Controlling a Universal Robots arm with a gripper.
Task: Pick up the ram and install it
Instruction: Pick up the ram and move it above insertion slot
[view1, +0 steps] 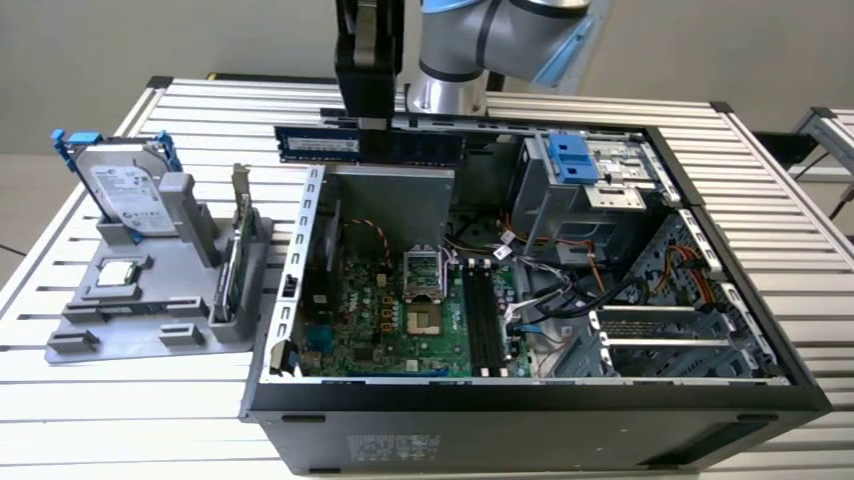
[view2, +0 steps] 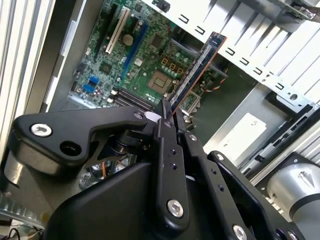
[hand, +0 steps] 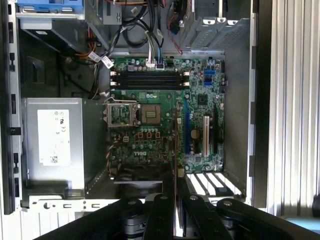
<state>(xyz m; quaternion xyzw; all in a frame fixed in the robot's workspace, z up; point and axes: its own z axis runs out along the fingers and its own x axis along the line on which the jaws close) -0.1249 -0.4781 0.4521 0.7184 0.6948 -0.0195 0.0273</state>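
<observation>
My gripper (view1: 372, 126) hangs above the back edge of the open computer case (view1: 534, 400), shut on the ram (view1: 314, 146). The ram is a long blue-green stick with black chips, held level and on edge, high above the motherboard (view1: 400, 300). In both wrist views I see it edge-on, as a thin strip (view2: 197, 65) (hand: 176, 142) sticking out from between the black fingers (view2: 165, 125). The dark memory slots (hand: 150, 79) (view1: 483, 320) lie on the board beyond the processor socket (hand: 150, 114), well clear of the stick.
At the exterior view's left a grey stand (view1: 80, 340) holds a silver hard drive (view1: 127, 195) with blue rails and an upright expansion card (view1: 240, 250). Inside the case are cable bundles (view1: 561, 290), a drive cage (view1: 587, 170) and a boxy power supply (hand: 52, 137).
</observation>
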